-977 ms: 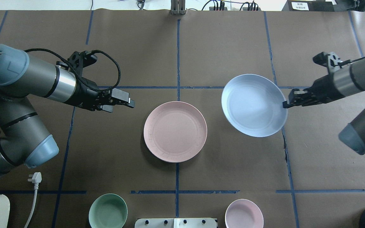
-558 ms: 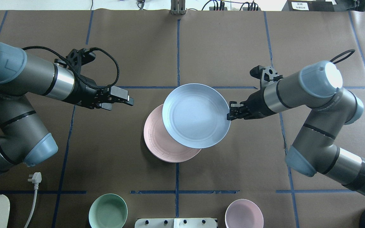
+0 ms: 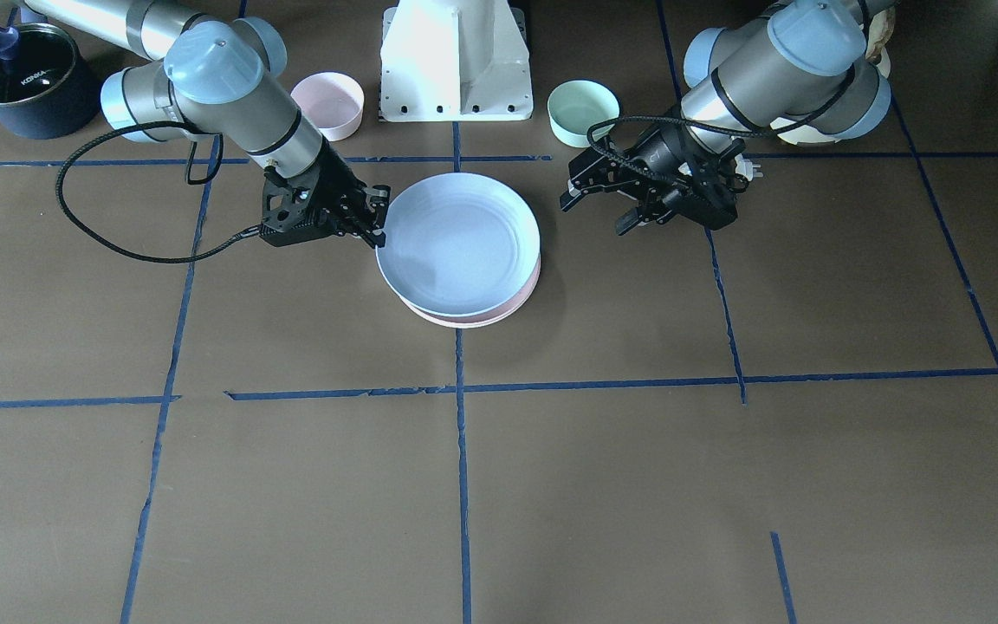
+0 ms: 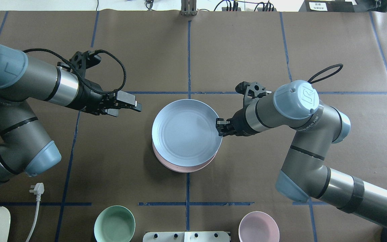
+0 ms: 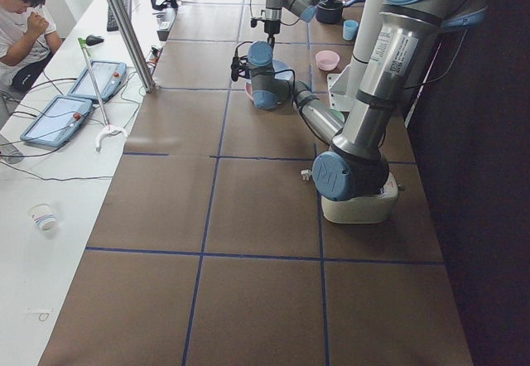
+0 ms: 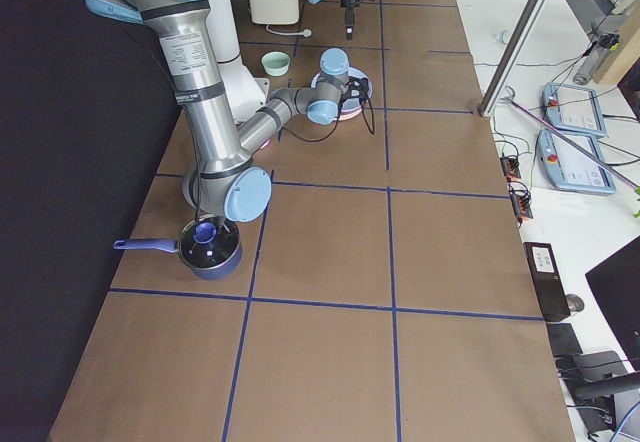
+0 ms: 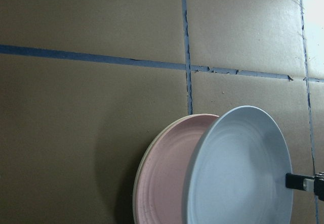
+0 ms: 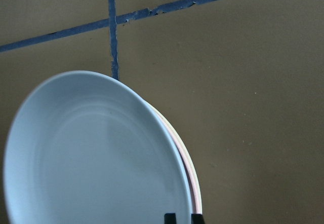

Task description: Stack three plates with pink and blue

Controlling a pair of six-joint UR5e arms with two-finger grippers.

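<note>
The light blue plate (image 4: 186, 132) is held slightly tilted just over the pale pink plate (image 4: 180, 169), almost centred on it. My right gripper (image 4: 218, 127) is shut on the blue plate's right rim; it also shows in the front view (image 3: 375, 230). In the left wrist view the pink plate (image 7: 162, 173) lies on the cream-white plate (image 7: 137, 176), of which only a thin edge shows, with the blue plate (image 7: 238, 173) over both. My left gripper (image 4: 134, 105) is open and empty, to the left of the stack and apart from it.
A mint bowl (image 4: 114, 224) and a small pink bowl (image 4: 259, 227) stand at the near edge beside the robot base (image 3: 456, 61). A white plug and cable (image 4: 36, 190) lie at the near left. A dark pot (image 3: 27, 82) stands by the right arm's base.
My right arm has carried the blue plate leftward from the table's right side to over the pink plate and brought it lower. The left arm has hardly moved.
</note>
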